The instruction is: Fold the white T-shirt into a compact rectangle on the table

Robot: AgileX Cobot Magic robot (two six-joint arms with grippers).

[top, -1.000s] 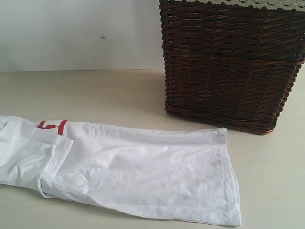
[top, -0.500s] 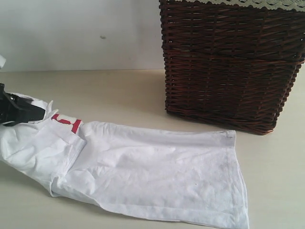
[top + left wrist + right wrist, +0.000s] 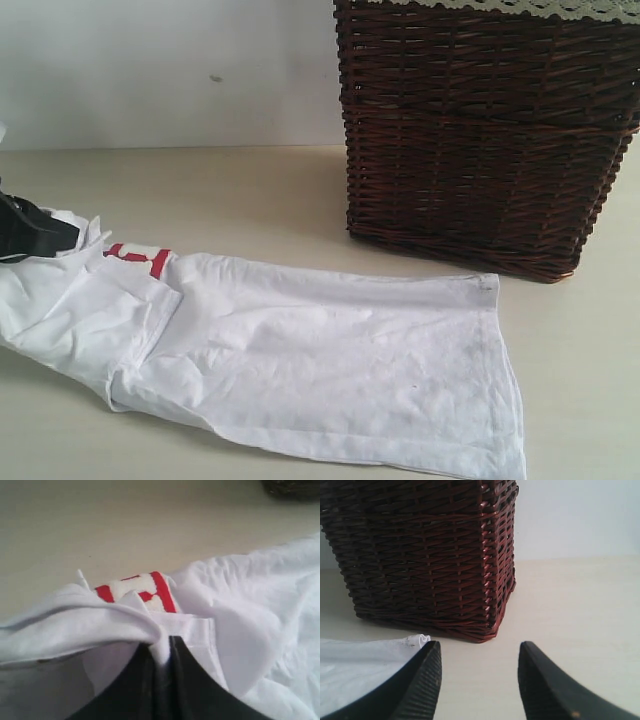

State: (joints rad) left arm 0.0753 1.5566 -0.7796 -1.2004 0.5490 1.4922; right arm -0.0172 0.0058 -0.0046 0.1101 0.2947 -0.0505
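Note:
The white T-shirt (image 3: 330, 370) lies as a long folded strip across the pale table (image 3: 230, 190), its hem end toward the front right. Red-edged lettering (image 3: 140, 258) peeks out near its left end. At the left edge my left gripper (image 3: 55, 235) is shut on a bunched fold of the shirt's upper end; in the left wrist view the left gripper (image 3: 162, 647) pinches white cloth of the T-shirt (image 3: 250, 625) just short of the lettering (image 3: 137, 591). My right gripper (image 3: 480, 652) stands open and empty over bare table, beside a corner of the T-shirt (image 3: 365, 660).
A tall dark wicker basket (image 3: 480, 130) with a lace-edged liner (image 3: 500, 8) stands at the back right, close to the shirt's hem corner; it also fills the far side of the right wrist view as the basket (image 3: 420, 555). A pale wall (image 3: 160, 70) runs behind the table.
The left gripper came in from the left edge holding the shirt's upper end and pulled it up and rightward; the strip shifted right and the lettering moved with it, then little change.

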